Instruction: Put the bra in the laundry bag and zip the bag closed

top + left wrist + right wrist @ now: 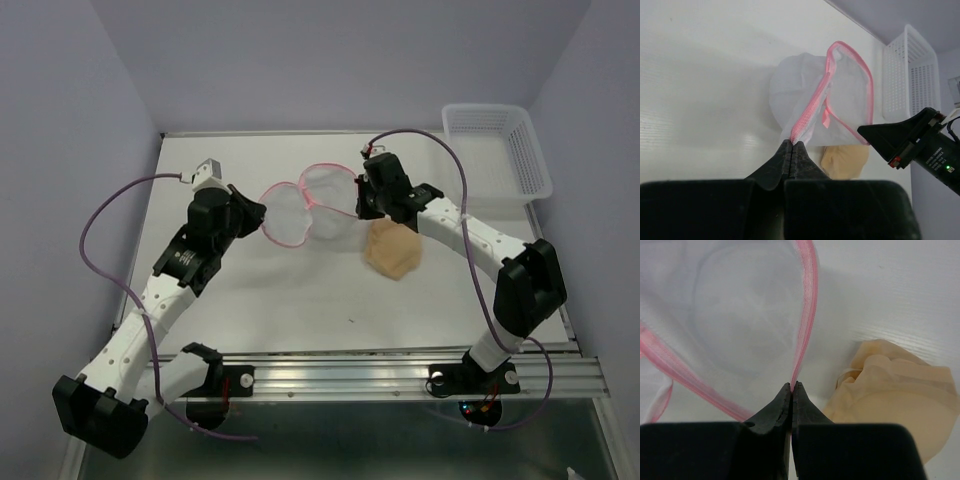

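Note:
The laundry bag (308,205) is a white mesh pouch with a pink zipper rim, held open between both grippers above the table. My left gripper (258,215) is shut on the pink rim at the bag's left end (792,142). My right gripper (358,200) is shut on the pink rim at its right side (792,385). The bag also shows in the left wrist view (805,90) and in the right wrist view (735,315). The beige bra (392,250) lies on the table just right of the bag, below my right gripper. It also shows in the left wrist view (842,161) and in the right wrist view (895,395).
A white plastic lattice basket (497,150) stands at the table's back right corner; it also shows in the left wrist view (907,75). Purple cables loop off both arms. A metal rail (380,375) runs along the near edge.

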`<action>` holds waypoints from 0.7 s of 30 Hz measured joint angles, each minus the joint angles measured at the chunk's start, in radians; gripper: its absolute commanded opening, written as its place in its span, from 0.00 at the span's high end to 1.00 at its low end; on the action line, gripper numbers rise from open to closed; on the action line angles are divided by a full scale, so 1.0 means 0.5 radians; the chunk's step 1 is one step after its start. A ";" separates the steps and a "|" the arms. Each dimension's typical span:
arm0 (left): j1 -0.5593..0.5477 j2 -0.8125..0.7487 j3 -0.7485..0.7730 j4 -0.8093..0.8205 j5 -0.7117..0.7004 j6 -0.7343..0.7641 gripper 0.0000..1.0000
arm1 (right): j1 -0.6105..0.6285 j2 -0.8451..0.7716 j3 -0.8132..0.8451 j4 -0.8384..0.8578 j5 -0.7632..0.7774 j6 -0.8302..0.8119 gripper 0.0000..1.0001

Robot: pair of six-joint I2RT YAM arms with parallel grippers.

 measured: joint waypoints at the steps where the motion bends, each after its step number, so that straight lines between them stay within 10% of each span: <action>1: 0.005 0.014 0.020 -0.012 0.020 0.022 1.00 | 0.000 -0.024 0.000 0.001 0.001 0.002 0.99; 15: 0.175 0.282 0.153 -0.341 0.306 0.262 1.00 | 0.047 -0.068 -0.192 0.005 0.035 0.123 0.90; 21: 0.217 0.369 0.153 -0.414 0.430 0.417 1.00 | 0.070 -0.063 -0.304 0.017 -0.066 0.145 0.41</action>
